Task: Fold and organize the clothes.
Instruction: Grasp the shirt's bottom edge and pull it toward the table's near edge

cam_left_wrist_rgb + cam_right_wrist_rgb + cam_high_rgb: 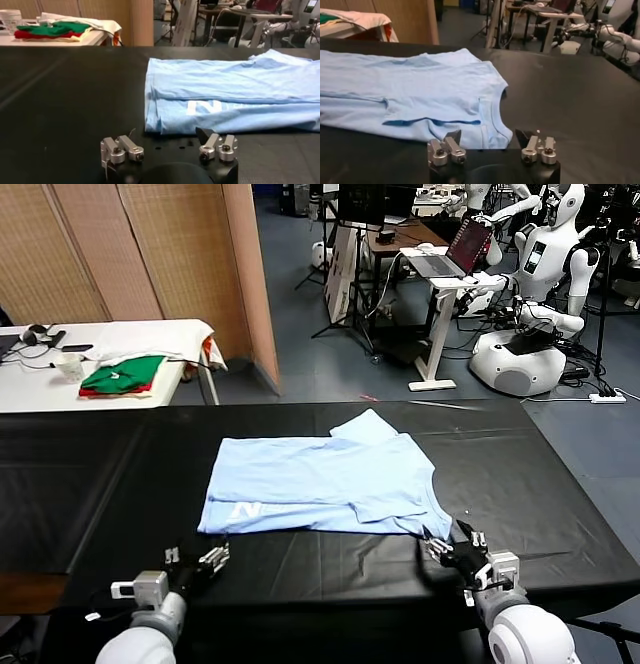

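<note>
**Both claws at the near edge, shirt half folded**

Nearest in the head view are the two claws, both low at the near edge of the black surface (90, 484). The left claw (207, 561) sits short of the T-shirt (320, 479), apart from its near left corner. The right claw (447, 546) is at the shirt's near right corner, right by the cloth. The shirt lies across the middle of the surface, one layer folded over, white lettering (246, 511) showing near its left end. Green and red folded garments (122, 376) rest on a white table well behind.

From the left wrist view, the left claw (170, 150) stands open with nothing between its fingers; the shirt's (235, 90) hem lies just beyond them, untouched.

From the right wrist view, the right claw (490, 147) shows its fingers spread, empty, with the collar corner of the shirt (410, 85) just ahead of them; I would call it open here, not gripping.

Risks, as I judge them: the thin fabric could slip from a shallow pinch, or a claw could catch only the top layer and drag the fold apart. Uneven grips on the two corners would skew the next fold.
</note>
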